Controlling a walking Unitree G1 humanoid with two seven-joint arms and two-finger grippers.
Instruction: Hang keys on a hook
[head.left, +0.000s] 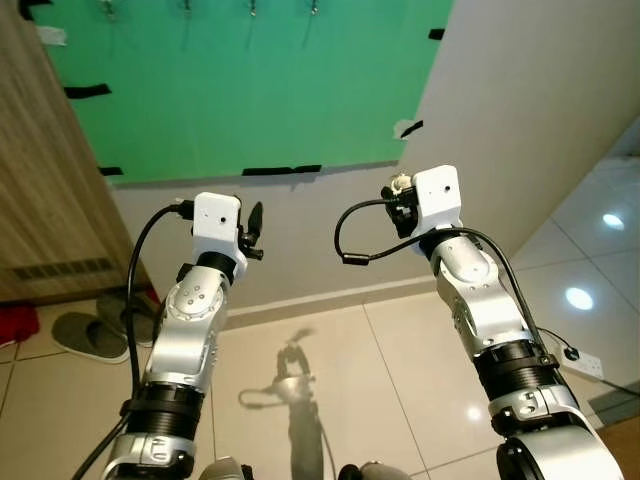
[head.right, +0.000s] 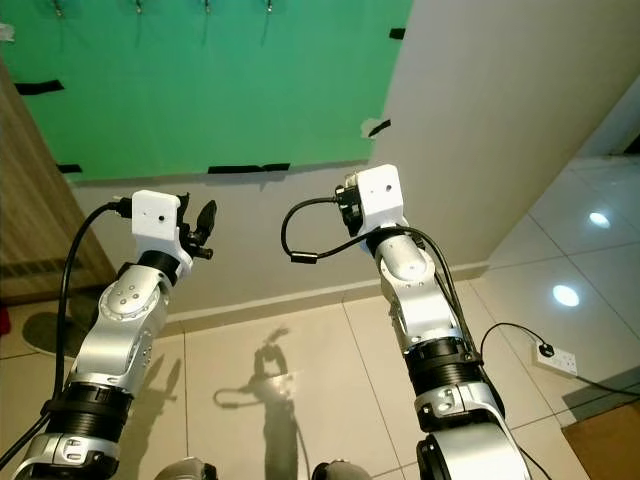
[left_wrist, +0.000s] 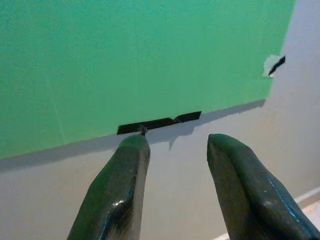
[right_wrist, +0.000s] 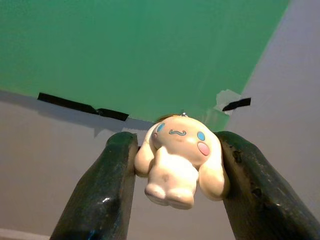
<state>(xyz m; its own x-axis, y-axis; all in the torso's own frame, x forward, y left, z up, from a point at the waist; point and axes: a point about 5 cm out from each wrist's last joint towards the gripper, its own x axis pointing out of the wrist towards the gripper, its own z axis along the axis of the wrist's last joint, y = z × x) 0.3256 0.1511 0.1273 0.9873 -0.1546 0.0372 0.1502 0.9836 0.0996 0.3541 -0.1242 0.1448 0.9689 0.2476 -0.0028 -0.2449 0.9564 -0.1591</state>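
The right claw (right_wrist: 177, 165) is gripping a white figure keychain (right_wrist: 179, 161) below the green board (head.left: 240, 80); the left claw (left_wrist: 175, 150) is hanging released.

A glossy floor of large pale beige tiles (head.left: 400, 380) fills the lower part of both eye views, with thin grout lines crossing it and bright round light reflections at the right. At the lower left of the frame, beside the wood-grain cabinet (head.left: 40, 200), a pair of dark grey slippers (head.left: 95, 330) lies flat on the tiles, with a red object (head.left: 15, 322) just beside them at the frame's left edge; what it is cannot be told. At the lower right, a white power strip (head.right: 556, 357) rests on the tiles with a black plug in it and a thin black cable (head.right: 500, 335) trailing across the floor.
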